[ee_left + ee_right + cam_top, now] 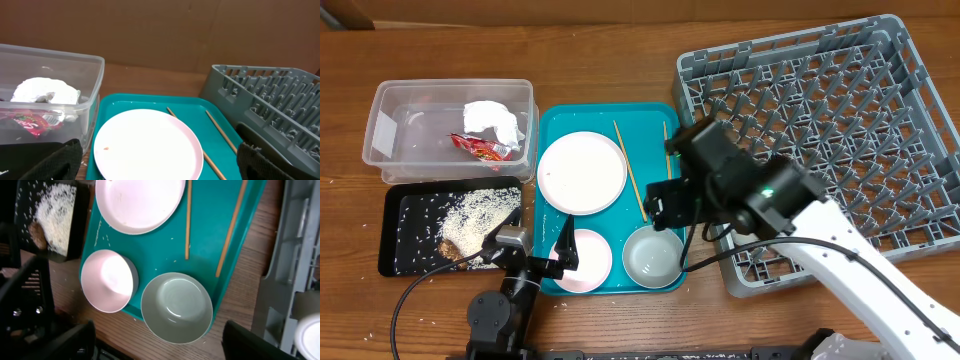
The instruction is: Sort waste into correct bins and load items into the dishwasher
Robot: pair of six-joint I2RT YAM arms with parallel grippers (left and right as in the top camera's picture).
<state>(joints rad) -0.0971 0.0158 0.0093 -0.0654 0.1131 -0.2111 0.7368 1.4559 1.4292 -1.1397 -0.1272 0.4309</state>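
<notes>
The grey dish rack [820, 110] lies at 3 o'clock of the teal tray [655, 150]. At the tray's 5 o'clock corner sits the greenish bowl [176, 307], directly beneath the right gripper [157, 332], whose jaws are spread and grip nothing. The left gripper [159, 162], also spread and empty, hangs at the bowl's 9 o'clock.

Soft, even light is cast from above; glare is caught inside the round pale grey-green bowl [176, 307], toward six o'clock.

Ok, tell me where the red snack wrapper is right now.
In the overhead view the red snack wrapper lies inside the clear tub at the left of the table, right beside the crumpled napkin, just beyond the black tray.
</notes>
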